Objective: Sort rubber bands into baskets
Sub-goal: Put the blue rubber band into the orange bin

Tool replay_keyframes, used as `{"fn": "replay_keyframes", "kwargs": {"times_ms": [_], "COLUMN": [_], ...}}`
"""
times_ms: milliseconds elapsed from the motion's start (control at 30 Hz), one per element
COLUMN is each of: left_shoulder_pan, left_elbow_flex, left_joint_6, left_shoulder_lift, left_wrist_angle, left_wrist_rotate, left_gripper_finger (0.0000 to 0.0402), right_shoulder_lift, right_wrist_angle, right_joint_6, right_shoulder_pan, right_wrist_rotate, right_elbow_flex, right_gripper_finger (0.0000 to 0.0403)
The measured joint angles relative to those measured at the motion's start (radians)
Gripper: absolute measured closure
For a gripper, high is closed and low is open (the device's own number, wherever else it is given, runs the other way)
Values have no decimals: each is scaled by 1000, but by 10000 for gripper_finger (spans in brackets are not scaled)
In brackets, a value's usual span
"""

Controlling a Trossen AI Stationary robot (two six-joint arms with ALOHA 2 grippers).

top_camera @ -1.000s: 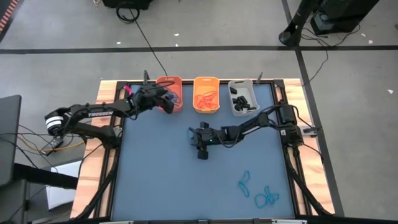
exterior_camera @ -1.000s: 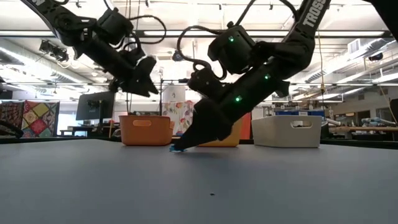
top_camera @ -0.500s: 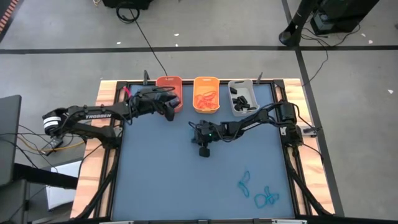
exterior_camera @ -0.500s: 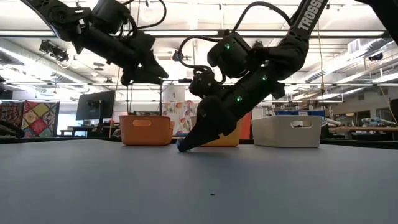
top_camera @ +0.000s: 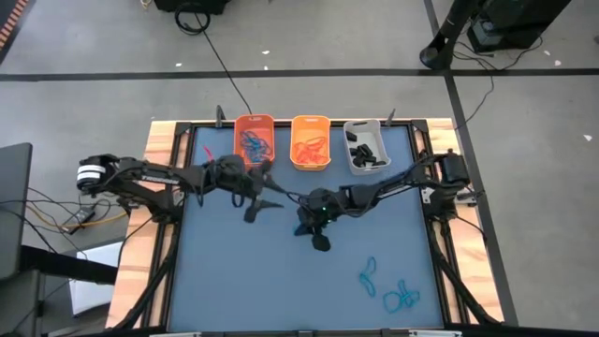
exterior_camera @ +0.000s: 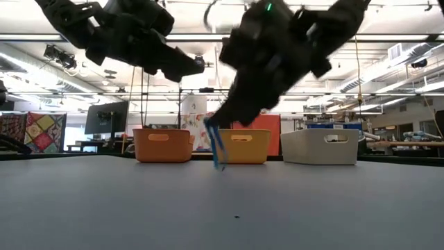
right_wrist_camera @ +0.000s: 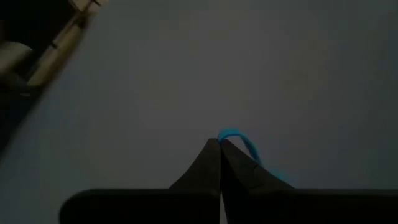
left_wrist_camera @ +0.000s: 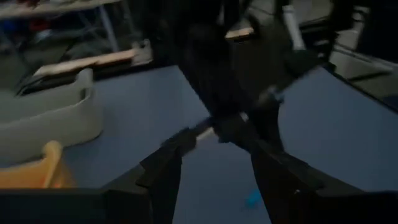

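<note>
I am pinching a blue rubber band (right_wrist_camera: 239, 142) in my right gripper (right_wrist_camera: 220, 147); the right wrist view is showing the fingertips pressed together on it. The low view is showing that band (exterior_camera: 217, 147) dangling clear of the desk (exterior_camera: 222, 201), which the high view is not revealing. My left gripper (top_camera: 265, 194) is hanging with fingers spread near the orange basket (top_camera: 254, 140). More blue bands (top_camera: 386, 287) are lying by the desk's near right corner.
</note>
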Motion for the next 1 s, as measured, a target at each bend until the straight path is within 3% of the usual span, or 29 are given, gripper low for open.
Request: {"fn": "replay_keyframes", "kwargs": {"times_ms": [400,633,833,1000], "left_shoulder_pan": [-120,-136,-136,-136], "left_elbow_flex": [0,0,0,0], "left_joint_6": [34,28,28,32], "left_shoulder_lift": [163,249,283,288], "left_wrist_angle": [196,391,404,405], "left_wrist_rotate": [3,1,24,45], "left_gripper_finger": [204,204,205,245], "right_shoulder_lift": [-218,-247,-247,-247], "right_wrist_angle": [-64,-66,-65,-64], "right_joint_6": [-48,-54,-71,-74], "right_shoulder_pan": [85,78,74,74], "right_wrist_rotate": [169,174,208,223], "right_elbow_flex": [1,1,1,1], "right_gripper_finger": [398,399,400,400]}}
